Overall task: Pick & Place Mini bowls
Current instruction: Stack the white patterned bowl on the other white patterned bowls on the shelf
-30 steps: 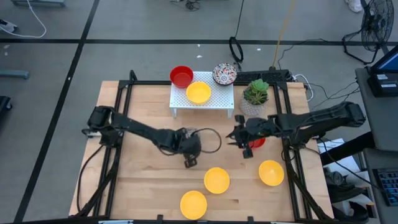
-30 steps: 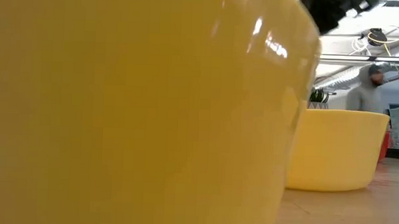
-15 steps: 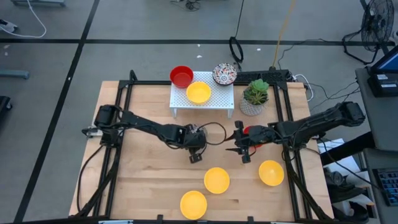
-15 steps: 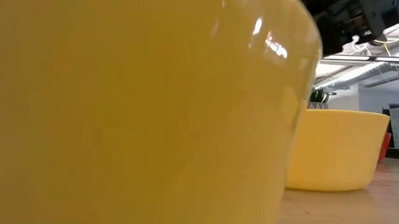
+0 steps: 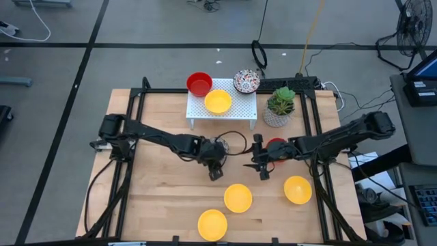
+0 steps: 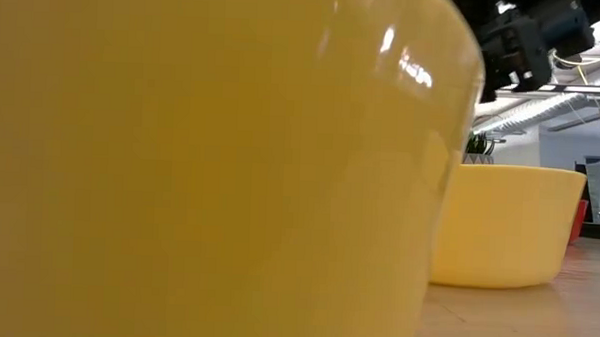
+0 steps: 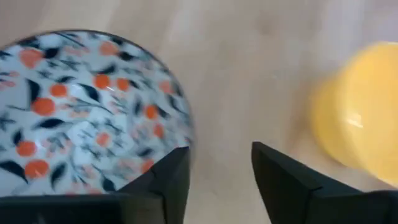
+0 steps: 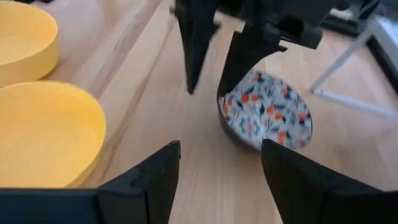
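A white mini bowl with a red-and-dark pattern [image 8: 268,112] [image 7: 74,106] stands on the table near its middle. In the high view my left hand hides it. My left gripper [image 7: 221,165] [image 5: 215,171] is open, pointing down beside the bowl's rim. From the table's right, my right gripper [image 8: 217,177] [image 5: 255,158] is open and faces that bowl with nothing between its fingers. A red mini bowl [image 5: 276,145] sits partly under my right arm. Yellow mini bowls [image 5: 237,197] [image 5: 212,224] [image 5: 298,190] stand near the front edge. My left gripper has one finger [image 7: 168,180] right at the patterned bowl's rim [image 7: 180,134], and I cannot tell whether it touches. The gap between the fingers shows only bare table. The bowl rests upright on the table.
A white perforated rack [image 5: 239,109] at the back carries a yellow bowl [image 5: 218,101]. A red bowl [image 5: 199,83] and a patterned bowl [image 5: 246,80] stand at its far corners, and a potted plant [image 5: 280,104] stands to its right. In the low view a yellow bowl [image 6: 180,164] fills most of the picture.
My right gripper has come down and toward the table's left, closer to my left gripper. My left gripper has shifted a little toward the table's right. The bowls on the table have kept their places.
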{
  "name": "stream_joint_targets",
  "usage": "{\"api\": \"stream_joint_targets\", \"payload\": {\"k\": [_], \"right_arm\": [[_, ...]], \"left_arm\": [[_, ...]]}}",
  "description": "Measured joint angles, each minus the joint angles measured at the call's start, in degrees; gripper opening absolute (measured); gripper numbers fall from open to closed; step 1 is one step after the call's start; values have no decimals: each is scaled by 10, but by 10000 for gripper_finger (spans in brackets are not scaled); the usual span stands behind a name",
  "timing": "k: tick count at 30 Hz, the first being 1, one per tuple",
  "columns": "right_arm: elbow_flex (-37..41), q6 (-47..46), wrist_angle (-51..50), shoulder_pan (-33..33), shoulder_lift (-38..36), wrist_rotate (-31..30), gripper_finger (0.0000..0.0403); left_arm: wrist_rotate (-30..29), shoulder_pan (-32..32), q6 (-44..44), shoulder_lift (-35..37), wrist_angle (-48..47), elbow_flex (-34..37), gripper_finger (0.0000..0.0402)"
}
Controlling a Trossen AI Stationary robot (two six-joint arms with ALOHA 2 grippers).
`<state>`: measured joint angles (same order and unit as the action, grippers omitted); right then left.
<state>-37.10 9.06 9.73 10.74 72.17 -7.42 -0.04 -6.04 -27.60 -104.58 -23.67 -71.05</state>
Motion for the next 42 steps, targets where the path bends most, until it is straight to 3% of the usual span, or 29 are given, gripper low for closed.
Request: {"api": "stream_joint_targets", "payload": {"k": [6,13,20,28,34,40,42], "right_arm": [[-2,60,99,-2,81,0,221],[-60,64,92,-23,182,0,222],[-150,66,0,-47,262,0,222],[-179,115,8,-51,323,0,216],[-179,131,22,-50,341,0,160],[-179,99,30,-50,341,-3,35],[-179,89,33,-50,339,-11,12]], "left_arm": [[38,-5,-27,84,-52,0,194],[29,-22,-117,188,-92,0,172],[-32,-67,-149,260,-83,-1,139],[-69,-114,-145,282,-74,0,113],[-70,-123,-144,282,-74,-1,107],[-70,-123,-84,282,-58,-1,108],[-71,-123,-72,282,-57,-1,108]]}}
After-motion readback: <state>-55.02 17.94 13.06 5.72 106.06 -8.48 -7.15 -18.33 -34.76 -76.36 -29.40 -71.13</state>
